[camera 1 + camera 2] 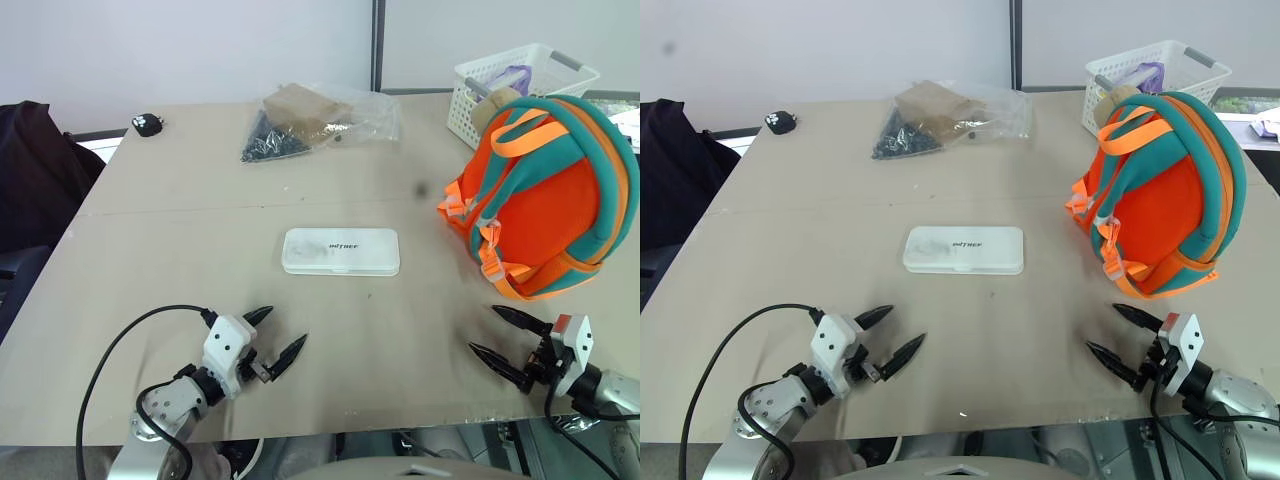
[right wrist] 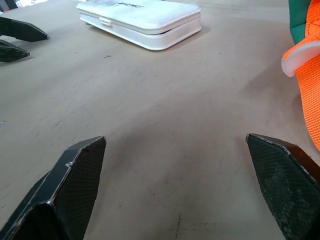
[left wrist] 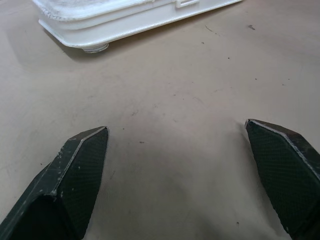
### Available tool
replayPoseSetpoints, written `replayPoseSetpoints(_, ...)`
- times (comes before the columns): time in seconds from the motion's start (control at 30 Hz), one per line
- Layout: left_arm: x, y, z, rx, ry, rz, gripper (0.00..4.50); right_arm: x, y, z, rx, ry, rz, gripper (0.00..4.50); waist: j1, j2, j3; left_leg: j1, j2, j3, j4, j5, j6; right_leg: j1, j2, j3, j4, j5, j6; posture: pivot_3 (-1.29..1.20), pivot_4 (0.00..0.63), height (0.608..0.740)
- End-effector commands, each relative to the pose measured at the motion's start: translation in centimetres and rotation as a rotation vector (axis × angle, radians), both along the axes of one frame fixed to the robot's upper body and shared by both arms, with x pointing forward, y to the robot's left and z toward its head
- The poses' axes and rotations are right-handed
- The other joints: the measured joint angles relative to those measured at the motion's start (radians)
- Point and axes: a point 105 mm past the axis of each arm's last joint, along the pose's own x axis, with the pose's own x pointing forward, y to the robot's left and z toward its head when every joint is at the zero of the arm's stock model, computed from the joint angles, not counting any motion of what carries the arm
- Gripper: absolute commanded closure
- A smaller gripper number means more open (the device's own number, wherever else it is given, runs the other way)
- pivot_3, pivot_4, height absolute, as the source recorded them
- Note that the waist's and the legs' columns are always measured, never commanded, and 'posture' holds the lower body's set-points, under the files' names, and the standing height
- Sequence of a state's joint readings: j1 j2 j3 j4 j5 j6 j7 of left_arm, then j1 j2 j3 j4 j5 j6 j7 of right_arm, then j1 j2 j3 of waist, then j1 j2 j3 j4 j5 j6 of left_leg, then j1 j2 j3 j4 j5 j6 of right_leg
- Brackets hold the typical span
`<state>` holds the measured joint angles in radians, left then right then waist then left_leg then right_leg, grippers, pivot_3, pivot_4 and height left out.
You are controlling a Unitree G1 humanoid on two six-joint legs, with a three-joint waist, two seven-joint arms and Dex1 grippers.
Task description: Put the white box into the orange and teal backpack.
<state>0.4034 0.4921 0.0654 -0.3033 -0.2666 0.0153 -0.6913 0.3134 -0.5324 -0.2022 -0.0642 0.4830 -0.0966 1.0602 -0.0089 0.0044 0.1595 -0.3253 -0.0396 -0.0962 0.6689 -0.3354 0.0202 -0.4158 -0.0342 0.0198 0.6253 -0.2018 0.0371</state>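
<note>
White box [image 1: 341,251], a flat, long rectangular plastic case with rounded corners and small dark lettering on its smooth lid, lies closed and flat near the middle of the matte beige table [image 1: 180,260], which is lightly scuffed and speckled. We note a small latch tab on the case's long side and a stubby foot under one corner in the wrist views. To the robot's right of the case, well apart from it, the small rounded orange fabric backpack with teal padded edging [image 1: 545,195] stands upright, its orange webbing straps and buckles turned toward the case. Just behind the backpack sits a white plastic lattice basket with grey handles [image 1: 525,75]. At the table's far side we see a crinkled clear plastic bag [image 1: 315,120] holding a brown cardboard-like piece and a heap of small dark bits, and near the far left corner a small black object [image 1: 147,124]. Our left gripper [image 1: 277,336] hovers low over the near edge, its pointed black textured fingers spread wide and grasping nothing. Our right gripper [image 1: 496,333] sits over the near right edge, just in front of the backpack, likewise released, fingers parted and empty. Neither touches the case.
</note>
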Motion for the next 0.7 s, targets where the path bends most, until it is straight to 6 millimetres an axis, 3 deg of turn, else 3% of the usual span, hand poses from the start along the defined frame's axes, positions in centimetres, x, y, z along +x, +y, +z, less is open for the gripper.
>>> replayPoseSetpoints(0.03,-0.85,-0.53,-0.82,-0.015,0.049,-0.024,0.02,-0.03,0.38,0.7,-0.001,-0.034,0.009,0.07,0.0,0.0,0.0,0.0,0.0,0.0,0.0,0.0,0.0,0.0,0.0,0.0,0.0,0.0,0.0,0.0,0.15,0.74)
replayPoseSetpoints(0.7,-0.84,0.04,-0.44,-0.044,0.064,-0.015,0.02,0.57,0.97,1.01,-0.005,-0.026,0.017,0.07,0.0,0.0,0.001,0.0,0.0,0.0,0.0,0.0,0.0,0.0,0.0,0.0,0.0,0.0,0.0,0.0,0.15,0.74)
